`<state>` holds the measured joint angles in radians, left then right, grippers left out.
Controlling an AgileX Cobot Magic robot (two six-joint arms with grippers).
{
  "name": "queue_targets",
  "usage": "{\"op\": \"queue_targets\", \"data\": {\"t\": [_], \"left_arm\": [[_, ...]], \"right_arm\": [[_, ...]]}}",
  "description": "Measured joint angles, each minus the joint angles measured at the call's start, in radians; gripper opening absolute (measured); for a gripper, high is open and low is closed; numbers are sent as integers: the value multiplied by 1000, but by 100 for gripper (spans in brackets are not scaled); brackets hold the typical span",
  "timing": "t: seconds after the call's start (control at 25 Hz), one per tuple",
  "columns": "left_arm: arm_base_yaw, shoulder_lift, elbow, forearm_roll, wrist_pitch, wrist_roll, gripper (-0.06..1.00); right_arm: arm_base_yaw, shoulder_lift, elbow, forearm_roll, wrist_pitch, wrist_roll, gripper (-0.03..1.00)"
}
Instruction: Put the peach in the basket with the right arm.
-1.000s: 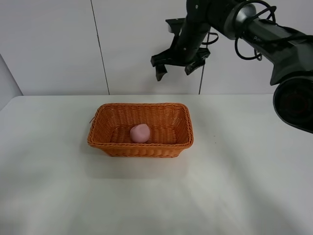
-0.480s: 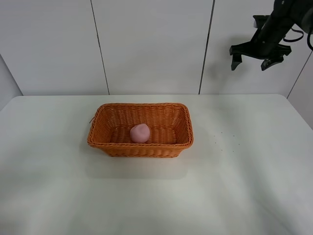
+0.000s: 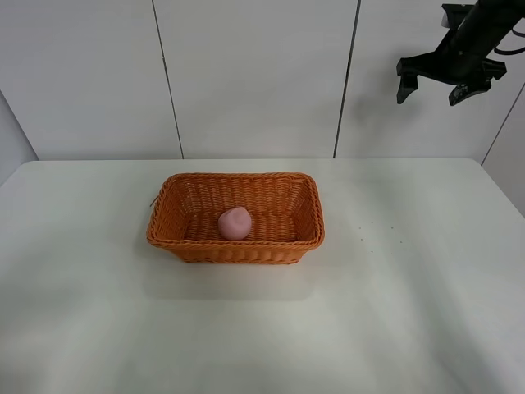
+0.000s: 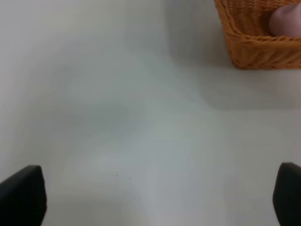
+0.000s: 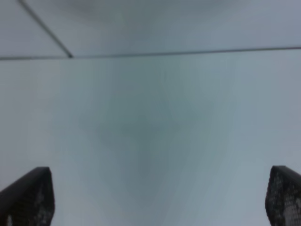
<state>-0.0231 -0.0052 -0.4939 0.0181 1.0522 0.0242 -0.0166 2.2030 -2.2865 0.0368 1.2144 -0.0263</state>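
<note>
The pink peach lies inside the orange-brown wicker basket in the middle of the white table. High at the upper right, far from the basket, my right gripper hangs open and empty on its black arm. Its wrist view shows only wall and table edge between the two fingertips. The left wrist view catches a corner of the basket with the peach in it. My left gripper is open over bare table, and it is out of the exterior view.
A white table carries the basket. White wall panels with dark vertical seams stand behind it.
My right arm has swung from above the basket away to the upper right and lifted slightly, gripper staying open. The peach and basket have not moved.
</note>
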Motion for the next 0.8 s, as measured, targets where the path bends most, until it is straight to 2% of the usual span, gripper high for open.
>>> {"op": "queue_targets", "data": {"t": [0.32,0.8], "left_arm": [[0,0,0,0,0,0,99],[0,0,0,0,0,0,99]], "right_arm": [[0,-253,343,2,-1,-9,70],[0,-926,1203,4,2,-9,70]]}}
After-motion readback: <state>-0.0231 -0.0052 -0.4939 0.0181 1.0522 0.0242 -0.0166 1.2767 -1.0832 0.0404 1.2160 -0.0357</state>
